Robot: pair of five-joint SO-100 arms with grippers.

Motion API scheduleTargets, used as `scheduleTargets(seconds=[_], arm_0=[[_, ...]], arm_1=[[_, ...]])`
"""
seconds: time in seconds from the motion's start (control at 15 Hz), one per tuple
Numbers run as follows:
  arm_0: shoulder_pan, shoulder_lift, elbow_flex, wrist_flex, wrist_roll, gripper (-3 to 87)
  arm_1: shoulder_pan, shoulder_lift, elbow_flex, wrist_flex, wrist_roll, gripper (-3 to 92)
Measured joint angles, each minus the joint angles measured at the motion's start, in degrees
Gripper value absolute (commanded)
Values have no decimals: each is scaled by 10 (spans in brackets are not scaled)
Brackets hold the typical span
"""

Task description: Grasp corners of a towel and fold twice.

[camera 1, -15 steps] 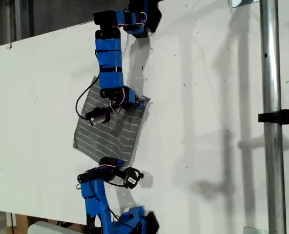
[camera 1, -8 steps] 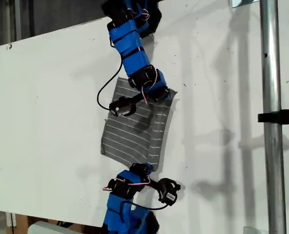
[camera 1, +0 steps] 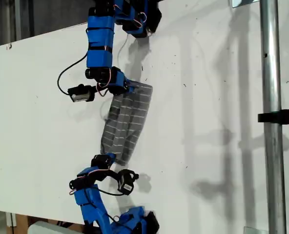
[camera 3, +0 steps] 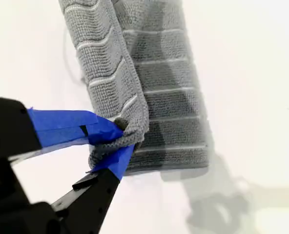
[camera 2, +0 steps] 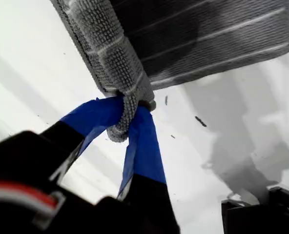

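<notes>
Both arms have swung toward the exterior view's left in the last half second, and the towel (camera 1: 127, 117) has gone with them; it lay open and nearly flat then, and now shows as a narrower, doubled strip between the two arms.

Starting from the exterior view's left: the arm at the top of that view (camera 1: 99, 53) reaches down to the towel's upper end, and the arm at the bottom (camera 1: 93, 190) reaches up to its lower end; I cannot say from the wrist views which of them is first and which is second. The towel rests near the middle-left of the white table (camera 1: 208, 97), one long side raised and curling over the rest. Further right the table is bare up to the metal pole (camera 1: 270, 97).

My first gripper (camera 2: 130, 117) is pressed together on a corner (camera 2: 122, 127) of the cloth, the fabric bunched between its blue fingers (camera 2: 142, 146); my second gripper (camera 3: 122, 139) likewise pinches a corner (camera 3: 116, 142), with the layer it holds rolled over the striped layer beneath.

You are, I judge, midway through the first fold; the carried edge looks not yet laid down, so the second fold remains.
</notes>
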Motion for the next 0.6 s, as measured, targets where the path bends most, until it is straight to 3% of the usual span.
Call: scheduleTargets(seconds=[0.27, 0.47, 0.6], arm_0=[[-98, -231, -351, 84, 131, -28], [-140, -233, -391, 77, 156, -27], [-142, -233, -388, 82, 155, -27]], arm_1=[[167, 33, -4, 12, -123, -2], [272, 67, -58, 23, -221, -2], [272, 94, -60, 19, -232, -2]])
